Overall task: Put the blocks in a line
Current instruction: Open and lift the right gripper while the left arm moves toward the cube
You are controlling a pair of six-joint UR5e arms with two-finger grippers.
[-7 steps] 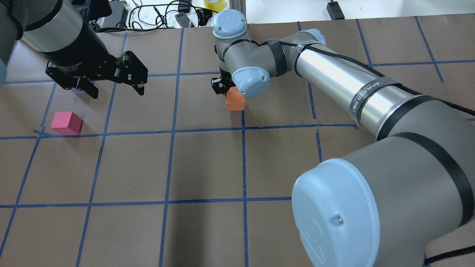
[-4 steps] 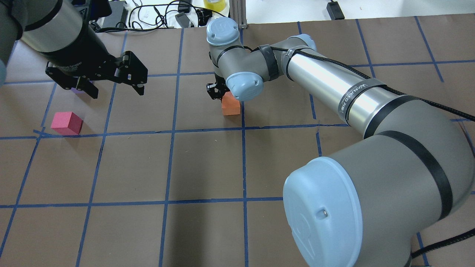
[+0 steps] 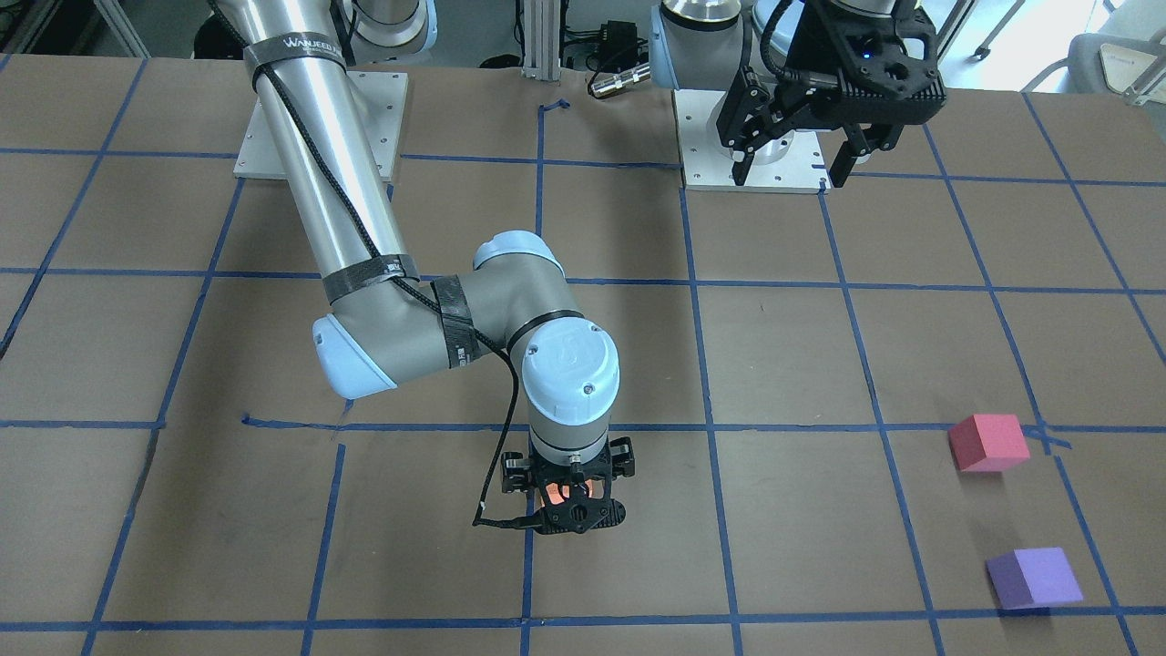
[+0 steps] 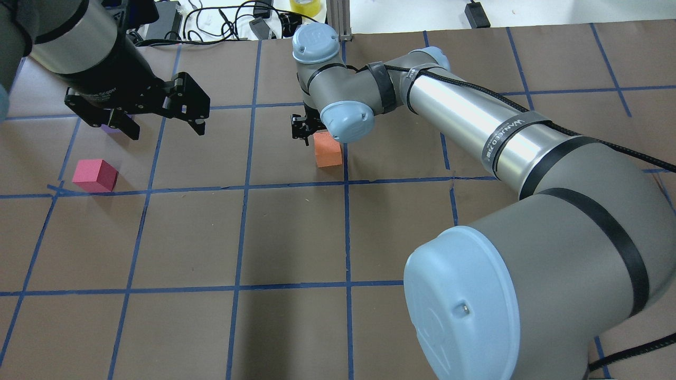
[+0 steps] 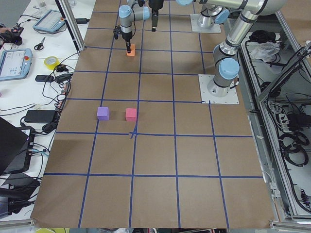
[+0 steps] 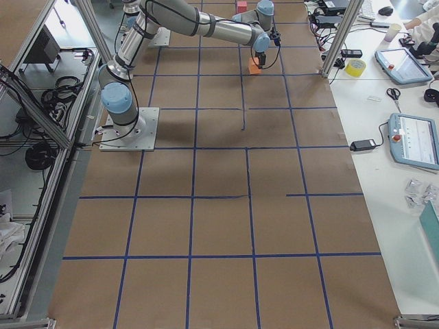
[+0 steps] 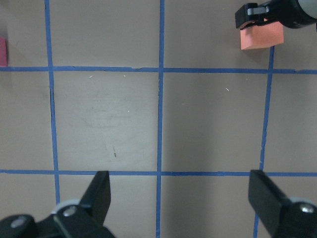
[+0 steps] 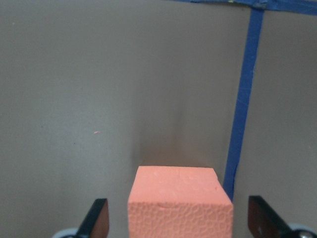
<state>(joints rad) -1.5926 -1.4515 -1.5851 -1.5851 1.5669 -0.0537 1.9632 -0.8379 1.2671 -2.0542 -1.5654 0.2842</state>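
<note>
Your right tool (image 8: 181,218) is spread wide, straddling the orange block (image 4: 327,149), gaps both sides; block sits on the table (image 4: 296,237) just beside a blue tape line (image 4: 346,174); left tool (image 4: 165,129) hangs wide, empty; pink block (image 3: 988,442) and purple block (image 3: 1034,577) near each other, well apart from orange.

The centre block (image 4: 327,150) sat on the table (image 4: 290,237), just left of a tape line (image 4: 347,174), between the spread jaws of the right gripper (image 3: 569,494), touching neither. 2 more lay well apart toward the robot's left: the near block (image 4: 95,175), with the far block (image 3: 1034,578) beyond it. The left gripper (image 3: 791,169) hung above, jaws apart.
</note>
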